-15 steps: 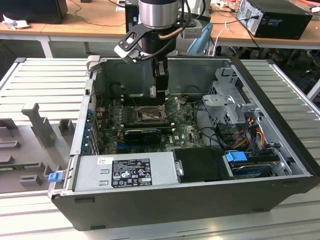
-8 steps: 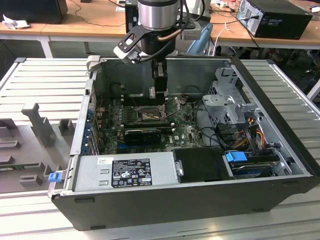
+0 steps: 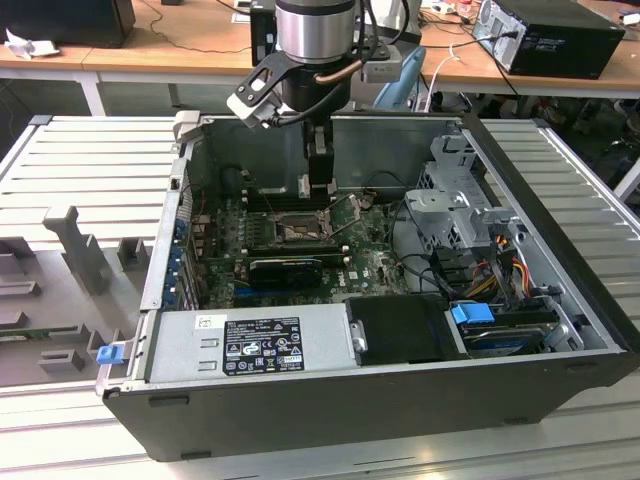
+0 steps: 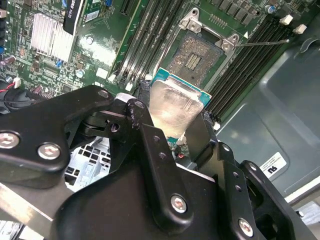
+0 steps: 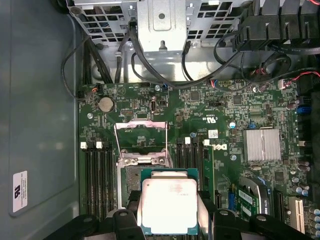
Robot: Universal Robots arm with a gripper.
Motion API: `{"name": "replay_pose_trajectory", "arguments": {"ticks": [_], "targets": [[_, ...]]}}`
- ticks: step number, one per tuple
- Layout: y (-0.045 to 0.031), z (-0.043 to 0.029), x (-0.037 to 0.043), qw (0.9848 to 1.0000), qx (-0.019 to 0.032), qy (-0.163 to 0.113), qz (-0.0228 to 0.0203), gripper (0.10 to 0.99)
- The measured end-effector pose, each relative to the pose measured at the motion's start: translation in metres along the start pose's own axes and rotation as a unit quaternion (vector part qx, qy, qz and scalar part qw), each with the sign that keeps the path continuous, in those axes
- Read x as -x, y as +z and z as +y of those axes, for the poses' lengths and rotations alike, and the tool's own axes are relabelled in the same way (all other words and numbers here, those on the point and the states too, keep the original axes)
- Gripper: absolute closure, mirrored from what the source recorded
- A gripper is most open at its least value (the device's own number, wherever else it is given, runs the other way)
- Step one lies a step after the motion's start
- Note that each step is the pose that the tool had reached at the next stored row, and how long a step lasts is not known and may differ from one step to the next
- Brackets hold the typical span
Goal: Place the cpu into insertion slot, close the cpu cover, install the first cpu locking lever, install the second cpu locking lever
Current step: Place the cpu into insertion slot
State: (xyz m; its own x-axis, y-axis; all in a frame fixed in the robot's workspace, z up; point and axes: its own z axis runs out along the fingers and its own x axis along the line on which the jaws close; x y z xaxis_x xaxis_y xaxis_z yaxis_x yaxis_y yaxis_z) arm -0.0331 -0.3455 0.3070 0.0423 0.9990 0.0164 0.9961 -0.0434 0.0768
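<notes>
Computer case [image 3: 350, 412], power supply [image 3: 322, 345]

Your exterior view looks down into the open case [image 3: 350, 400] from farther off. Both wrist views hang close above it, sharing the cpu [image 5: 169, 206] and the insertion slot [image 4: 196, 59].

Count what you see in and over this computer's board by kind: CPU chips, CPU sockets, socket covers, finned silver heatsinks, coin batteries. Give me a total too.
cpu, held in the gripper: 1
insertion slot: 1
cpu cover, raised: 1
silver heatsink: 1
coin battery: 1
Total: 5
</notes>
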Motion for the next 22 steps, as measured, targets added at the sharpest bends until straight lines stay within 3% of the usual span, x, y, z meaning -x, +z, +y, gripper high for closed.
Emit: {"name": "replay_pose_trajectory", "arguments": {"ticks": [14, 22], "targets": [[0.0067, -0.0059, 0.0003, 1.0000, -0.0004, 0.000, 0.0000, 0.557], [0.0168, -0.0076, 0.0005, 1.0000, -0.0064, -0.007, 0.0003, 0.557]]}}
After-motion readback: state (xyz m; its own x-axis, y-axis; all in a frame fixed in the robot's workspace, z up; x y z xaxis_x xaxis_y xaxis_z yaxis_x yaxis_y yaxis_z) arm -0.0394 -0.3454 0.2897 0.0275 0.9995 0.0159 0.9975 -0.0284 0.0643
